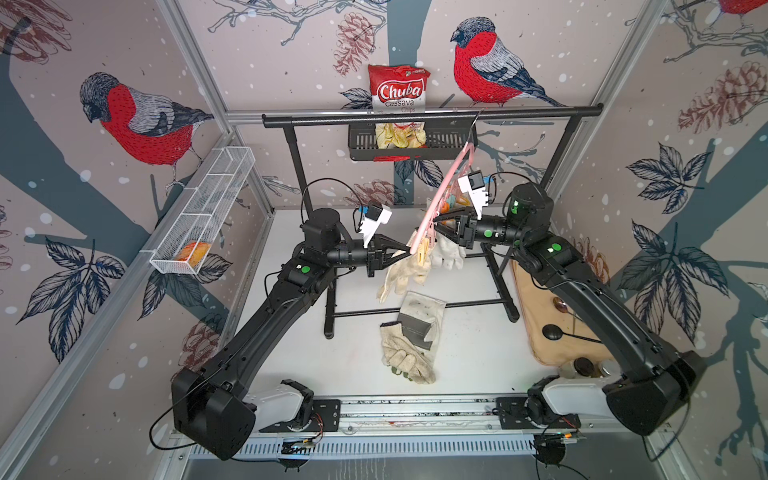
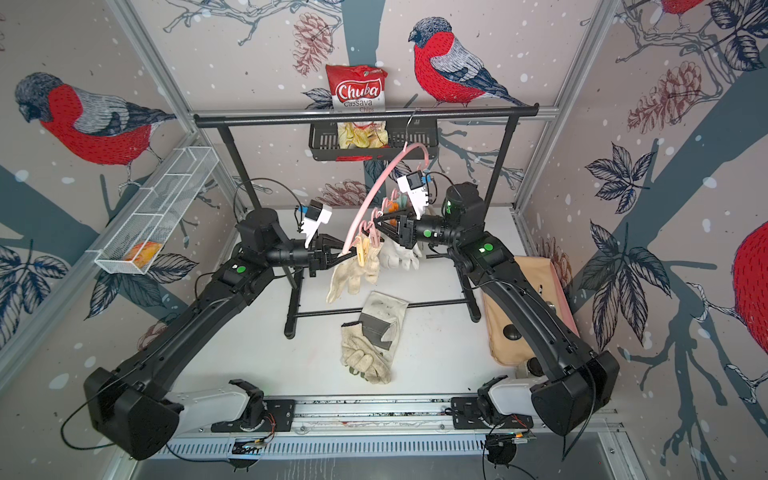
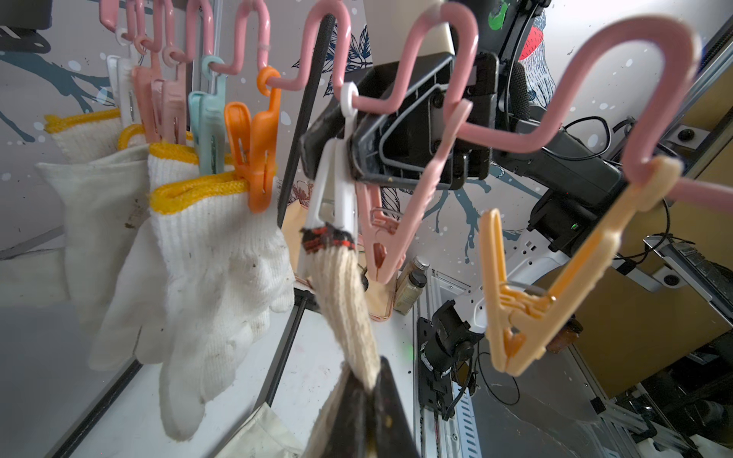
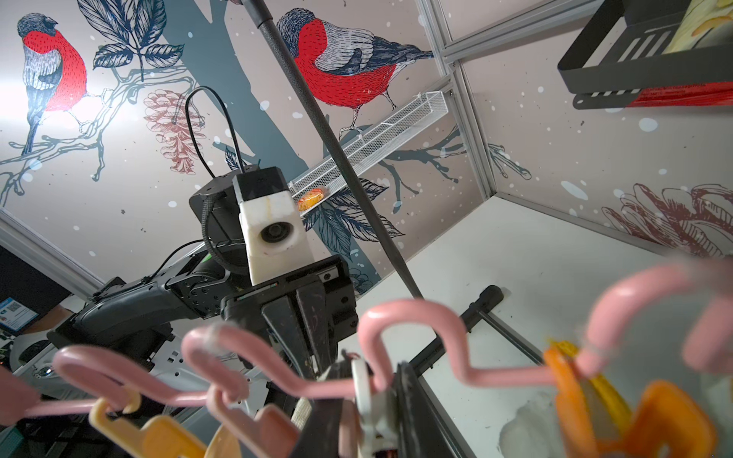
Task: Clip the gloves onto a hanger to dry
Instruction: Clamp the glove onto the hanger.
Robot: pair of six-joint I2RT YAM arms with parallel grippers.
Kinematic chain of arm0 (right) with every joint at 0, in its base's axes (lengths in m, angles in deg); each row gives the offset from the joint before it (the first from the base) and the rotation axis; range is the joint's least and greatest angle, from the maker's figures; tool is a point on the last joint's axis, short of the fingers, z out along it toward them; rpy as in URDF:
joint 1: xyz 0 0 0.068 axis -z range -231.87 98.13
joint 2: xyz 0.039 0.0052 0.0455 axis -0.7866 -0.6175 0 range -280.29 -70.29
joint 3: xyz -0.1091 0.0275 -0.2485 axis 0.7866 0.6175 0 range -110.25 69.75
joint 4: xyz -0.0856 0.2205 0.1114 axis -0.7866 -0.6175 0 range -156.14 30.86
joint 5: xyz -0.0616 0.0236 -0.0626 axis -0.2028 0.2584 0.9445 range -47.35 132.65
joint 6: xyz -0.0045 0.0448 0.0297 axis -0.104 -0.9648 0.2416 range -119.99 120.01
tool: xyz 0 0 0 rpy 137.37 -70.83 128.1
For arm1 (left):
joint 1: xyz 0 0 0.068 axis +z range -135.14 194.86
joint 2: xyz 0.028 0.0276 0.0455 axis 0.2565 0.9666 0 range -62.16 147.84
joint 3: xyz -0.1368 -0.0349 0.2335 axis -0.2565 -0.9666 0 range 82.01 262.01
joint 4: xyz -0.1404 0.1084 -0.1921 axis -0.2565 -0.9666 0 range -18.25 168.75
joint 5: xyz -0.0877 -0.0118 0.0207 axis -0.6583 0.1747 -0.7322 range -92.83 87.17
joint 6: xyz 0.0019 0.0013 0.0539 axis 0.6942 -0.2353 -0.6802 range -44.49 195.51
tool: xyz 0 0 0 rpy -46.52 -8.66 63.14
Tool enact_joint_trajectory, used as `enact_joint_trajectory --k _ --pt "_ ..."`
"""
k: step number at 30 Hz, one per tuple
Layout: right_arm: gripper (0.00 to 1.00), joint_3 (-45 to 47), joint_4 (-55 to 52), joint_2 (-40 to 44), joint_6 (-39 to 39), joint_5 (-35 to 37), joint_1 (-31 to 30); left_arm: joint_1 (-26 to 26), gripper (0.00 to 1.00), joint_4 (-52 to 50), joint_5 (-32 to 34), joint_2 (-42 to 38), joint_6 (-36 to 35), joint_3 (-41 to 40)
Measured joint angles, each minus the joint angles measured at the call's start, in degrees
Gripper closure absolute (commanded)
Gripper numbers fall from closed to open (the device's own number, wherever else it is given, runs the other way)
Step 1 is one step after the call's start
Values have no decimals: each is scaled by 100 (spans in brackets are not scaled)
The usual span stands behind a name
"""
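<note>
Robot lab cell, aluminium frame (image 1: 199,70), bird-print wall panels (image 1: 291,62), white tabletop (image 1: 478,345), arm-mount rail (image 1: 415,409)

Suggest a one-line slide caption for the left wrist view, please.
Left fingers hold a dark-cuffed glove at the white clothespin on the pink hanger, beside yellow-cuffed gloves already clipped.

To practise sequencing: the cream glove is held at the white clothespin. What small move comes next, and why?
Probably the right hand should ease open so the white plastic clothespin on the pink wavy plastic hanger snaps shut: that hand grips the pin, and the left hand, shut, holds the cream knit glove with its dark, red-flecked cuff at the pin's tips.
</note>
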Motion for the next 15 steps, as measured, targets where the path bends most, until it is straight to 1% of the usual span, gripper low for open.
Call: enact_joint_trajectory --k 10,12,14,15 --pt "80 22 39 2 -2 -2 0 0 100 0 142 31 2 90" --pt "77 28 39 2 -2 -2 0 0 100 2 151 31 7 90" --pt "71 37 42 2 -4 0 0 0 100 2 168 28 15 85" --pt "66 37 42 2 -15 2 0 0 100 9 175 26 17 79"
